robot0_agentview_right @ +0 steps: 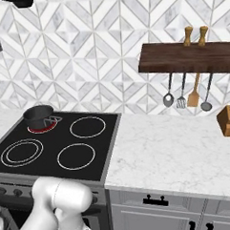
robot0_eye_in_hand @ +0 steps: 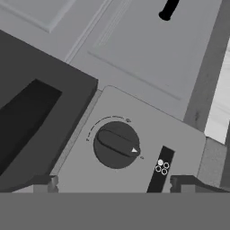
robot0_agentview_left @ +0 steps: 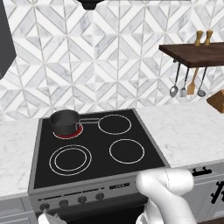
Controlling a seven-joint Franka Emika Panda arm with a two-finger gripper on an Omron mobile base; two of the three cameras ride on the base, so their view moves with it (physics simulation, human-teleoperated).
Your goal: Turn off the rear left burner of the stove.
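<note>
The stove (robot0_agentview_left: 97, 151) is a black glass cooktop in a grey frame. Its rear left burner (robot0_agentview_left: 69, 133) glows red under a dark saucepan (robot0_agentview_left: 64, 121); both also show in the right base view, burner (robot0_agentview_right: 40, 129) and saucepan (robot0_agentview_right: 38, 116). A row of small dark knobs runs along the front panel, and my gripper (robot0_agentview_left: 46, 216) is low in front of the leftmost knob (robot0_agentview_left: 44, 206). In the hand view that round dark knob (robot0_eye_in_hand: 116, 144) lies straight ahead, with a burner-marking label (robot0_eye_in_hand: 161, 167) beside it. My gripper (robot0_eye_in_hand: 113, 182) is open, its fingertips (robot0_eye_in_hand: 43, 182) spread wider than the knob and apart from it.
A marble counter (robot0_agentview_right: 171, 150) runs right of the stove, with a knife block (robot0_agentview_right: 229, 119) at its far end. A dark wooden shelf (robot0_agentview_right: 185, 58) carries hanging utensils (robot0_agentview_right: 183, 95) and two grinders. Grey cabinet fronts with black handles (robot0_agentview_right: 155, 200) sit below. My white arm (robot0_agentview_left: 168, 192) stands before the stove's front right.
</note>
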